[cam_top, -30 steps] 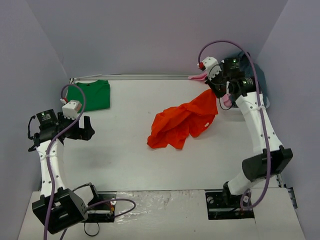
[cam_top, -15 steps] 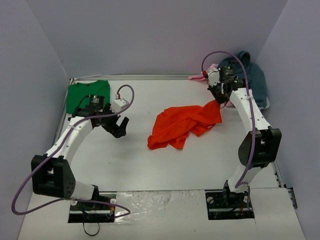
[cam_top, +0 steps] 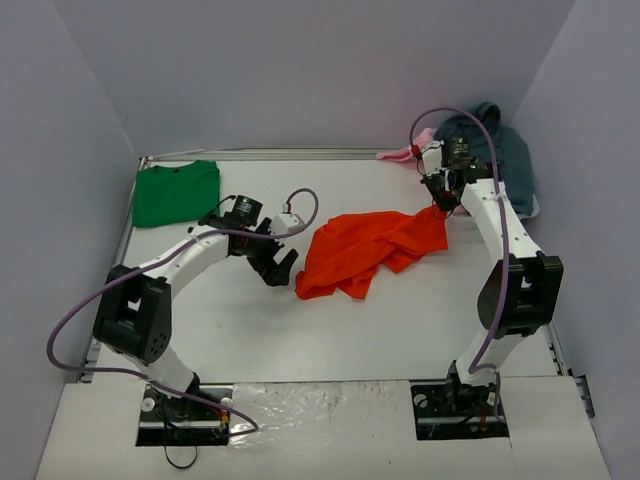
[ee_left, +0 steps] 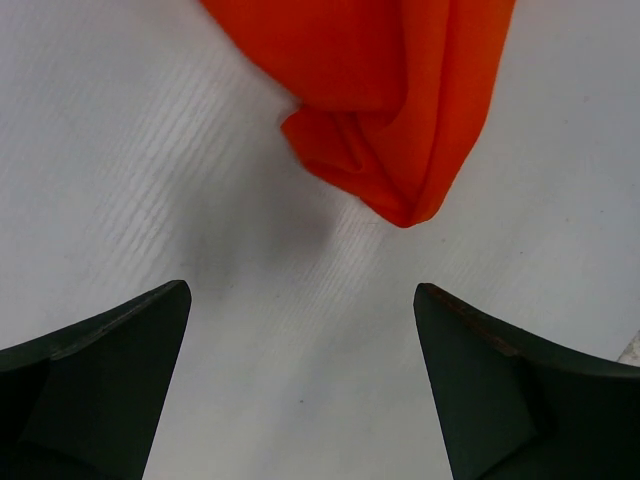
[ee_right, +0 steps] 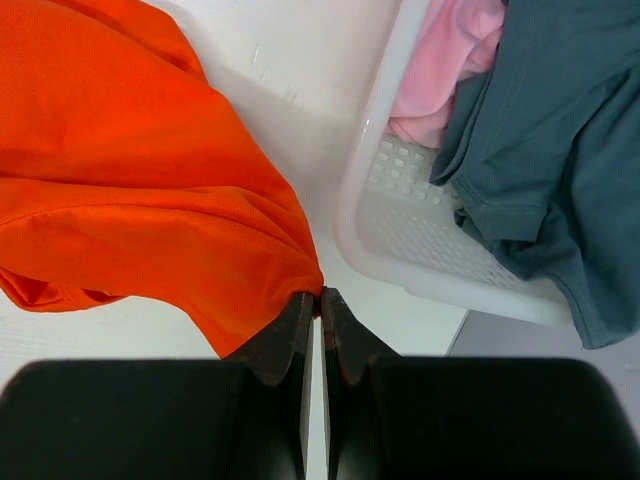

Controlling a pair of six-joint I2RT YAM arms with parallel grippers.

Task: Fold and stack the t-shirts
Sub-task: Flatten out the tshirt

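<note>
Change: I have swung the left gripper from the frame's left edge to centre. It now sits just beside the lower-left corner of the orange t-shirt.
Left claw: jaws spread wide, holding nothing.
Right claw: the right gripper is pinched tight on the shirt's upper-right corner, and the cloth lies flatter than before.
Task meaning: I judge a second-corner grasp is next, to spread the shirt for folding.
Green t-shirt: folded, upper left, well apart.
Surface: white table, faintly ribbed.
Room: plain lilac-grey walls; white basket at upper right.
</note>
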